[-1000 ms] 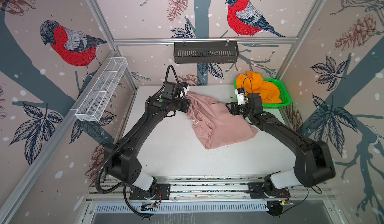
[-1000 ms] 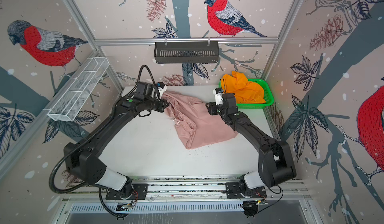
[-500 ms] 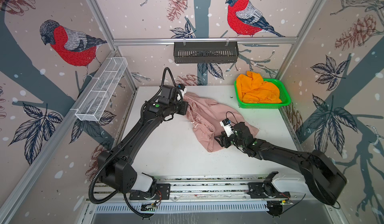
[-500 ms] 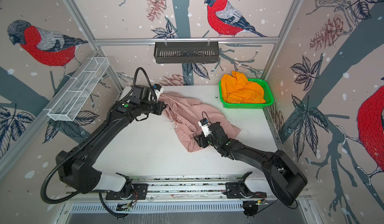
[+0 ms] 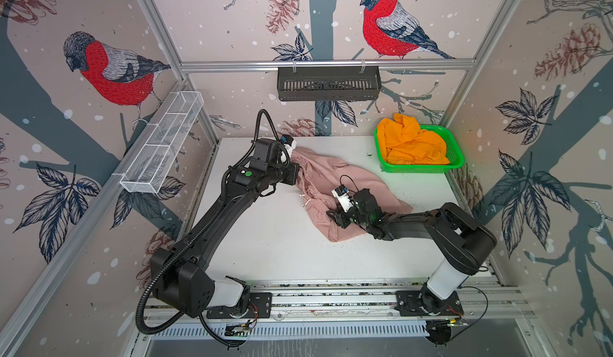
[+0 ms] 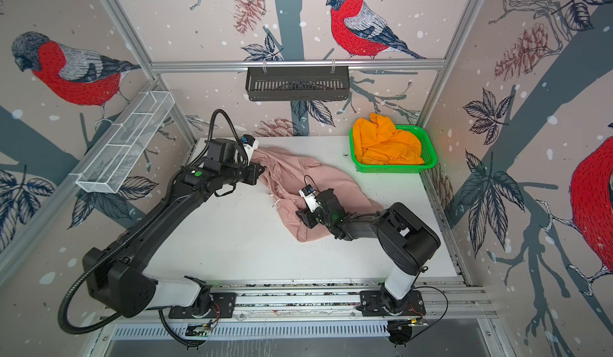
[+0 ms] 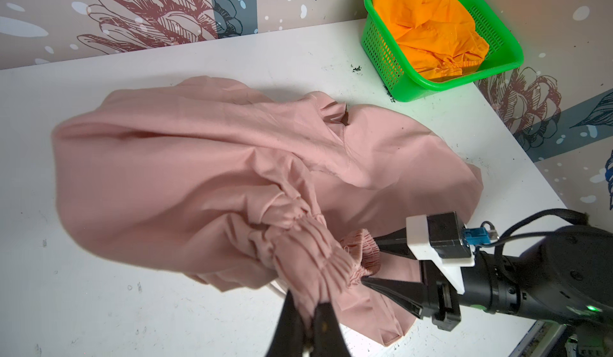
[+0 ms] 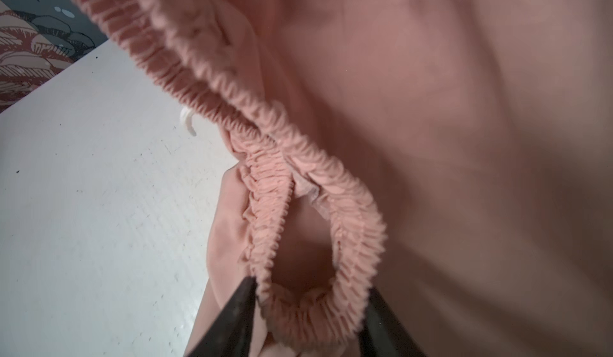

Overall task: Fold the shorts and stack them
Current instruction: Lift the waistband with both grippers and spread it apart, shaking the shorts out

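The pale pink shorts [image 5: 358,179] [image 6: 331,179] lie crumpled across the middle of the white table. My left gripper [image 5: 297,173] [image 7: 306,302] is shut on their gathered waistband at the far left and holds it well above the table. My right gripper [image 5: 331,214] [image 8: 310,292] sits low at the near part of the shorts. Its jaws straddle a bunched loop of waistband [image 8: 315,312]. The orange shorts [image 5: 411,146] [image 7: 431,30] are heaped in the green basket [image 5: 454,163] at the far right.
A black slotted shelf [image 5: 328,83] hangs on the back wall. On the left wall hangs a white wire tray [image 5: 162,146]. A white drawstring end [image 5: 306,203] trails from the pink cloth. Bare table [image 5: 265,246] stretches in front of the shorts.
My right arm swung from beside the green basket down to the near part of the pink shorts, and its jaws are now starting to close around the waistband loop. The left gripper kept its hold and shifted slightly left.
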Robot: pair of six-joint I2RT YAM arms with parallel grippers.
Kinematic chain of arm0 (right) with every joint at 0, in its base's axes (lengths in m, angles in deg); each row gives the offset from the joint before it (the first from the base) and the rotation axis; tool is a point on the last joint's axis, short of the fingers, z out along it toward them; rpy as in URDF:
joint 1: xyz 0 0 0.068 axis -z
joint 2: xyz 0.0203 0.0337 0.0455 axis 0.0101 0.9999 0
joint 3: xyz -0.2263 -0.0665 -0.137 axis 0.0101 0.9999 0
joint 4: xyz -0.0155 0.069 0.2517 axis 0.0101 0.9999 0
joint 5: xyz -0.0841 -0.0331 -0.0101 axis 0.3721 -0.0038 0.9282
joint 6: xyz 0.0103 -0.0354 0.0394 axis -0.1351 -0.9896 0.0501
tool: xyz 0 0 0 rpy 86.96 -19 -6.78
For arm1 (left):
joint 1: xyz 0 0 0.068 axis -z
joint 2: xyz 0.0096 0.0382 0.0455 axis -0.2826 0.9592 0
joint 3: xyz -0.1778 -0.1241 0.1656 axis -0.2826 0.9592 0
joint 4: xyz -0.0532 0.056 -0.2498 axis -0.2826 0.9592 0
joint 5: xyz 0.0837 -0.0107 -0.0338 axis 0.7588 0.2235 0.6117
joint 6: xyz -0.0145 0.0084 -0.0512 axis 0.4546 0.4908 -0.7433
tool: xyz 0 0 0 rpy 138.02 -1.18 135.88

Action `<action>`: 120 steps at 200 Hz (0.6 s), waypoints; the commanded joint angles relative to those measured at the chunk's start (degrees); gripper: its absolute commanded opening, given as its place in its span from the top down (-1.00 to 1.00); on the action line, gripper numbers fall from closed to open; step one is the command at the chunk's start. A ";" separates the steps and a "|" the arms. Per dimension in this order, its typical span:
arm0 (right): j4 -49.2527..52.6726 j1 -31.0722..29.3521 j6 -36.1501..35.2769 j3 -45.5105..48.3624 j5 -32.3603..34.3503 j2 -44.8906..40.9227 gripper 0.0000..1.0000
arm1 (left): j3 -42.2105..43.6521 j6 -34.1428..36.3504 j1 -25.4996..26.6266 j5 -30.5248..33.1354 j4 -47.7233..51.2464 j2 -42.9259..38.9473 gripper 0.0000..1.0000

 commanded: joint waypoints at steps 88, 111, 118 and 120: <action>29.70 -1.27 -8.88 -17.35 17.77 -31.12 0.99 | -4.05 -2.97 -0.81 6.85 1.06 -16.79 1.00; 34.10 -1.44 -11.87 -22.29 21.10 -35.71 1.00 | -10.27 -1.75 -0.88 5.06 7.50 -17.24 1.00; 35.71 -1.66 -12.61 -24.15 21.31 -36.47 1.00 | -12.45 -1.28 -0.83 4.38 9.59 -17.18 1.00; 36.06 -1.77 -12.79 -24.84 21.39 -36.74 1.00 | -13.07 -1.16 -0.87 4.19 10.05 -17.17 1.00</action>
